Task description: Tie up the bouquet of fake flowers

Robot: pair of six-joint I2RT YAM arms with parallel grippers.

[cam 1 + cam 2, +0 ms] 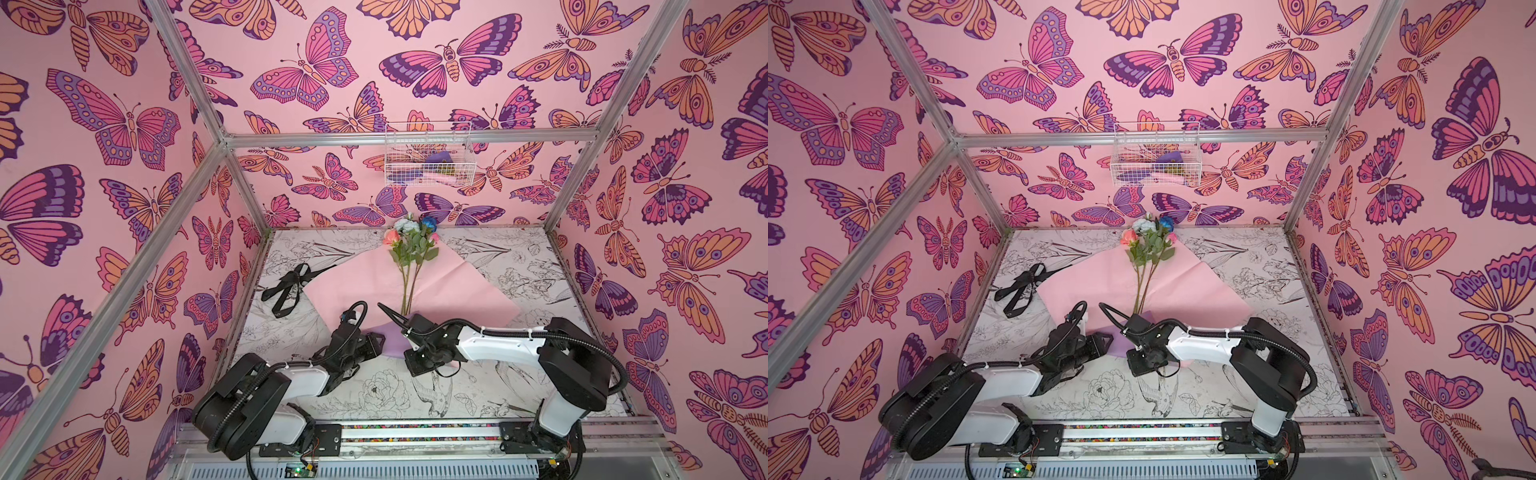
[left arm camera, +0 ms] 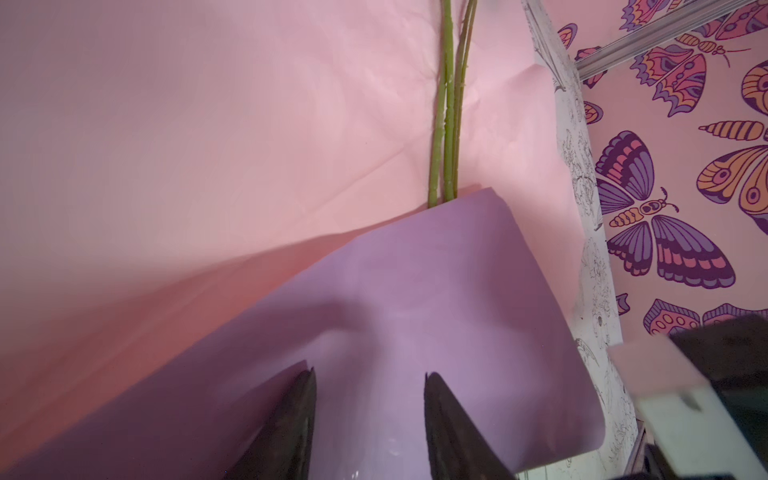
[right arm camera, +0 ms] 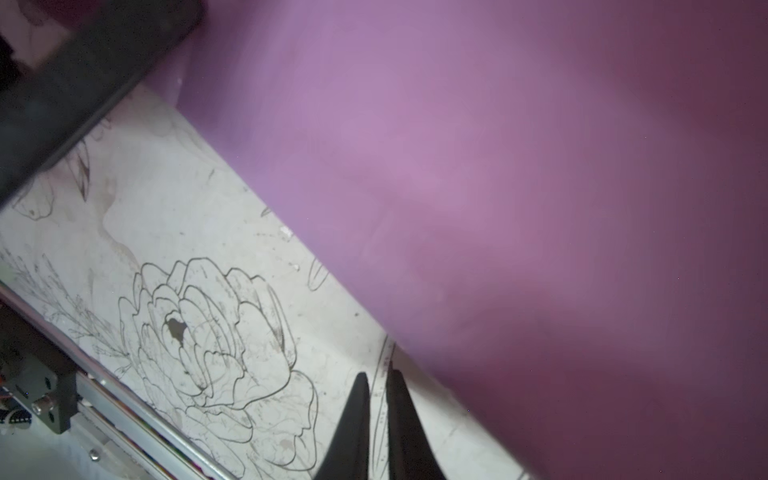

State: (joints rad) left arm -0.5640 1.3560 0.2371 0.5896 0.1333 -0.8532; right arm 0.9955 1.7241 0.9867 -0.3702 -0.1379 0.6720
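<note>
Low, L arm (image 1: 303, 380) stretches inward, hand (image 2: 370, 374) (fingers (image 2: 299, 415) apart) at lilac paper (image 2: 457, 291).

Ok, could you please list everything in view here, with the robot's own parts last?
bouquet of fake flowers: one, peach-pink, pale and blue blooms on green stems, lying on the paper, blooms toward the back wall.
wrapping paper: one sheet, pink, mid-table; its near corner forms a lilac fold over the stem ends.
ribbon: one, black, on the table left of the paper.
wire basket: one, white, on the back wall, purple and pink items inside.
table: one, white with line-drawn flowers.
left gripper: one, black fingers apart over the lilac fold.
right gripper: one, black fingers nearly together beside the fold's edge.
</note>
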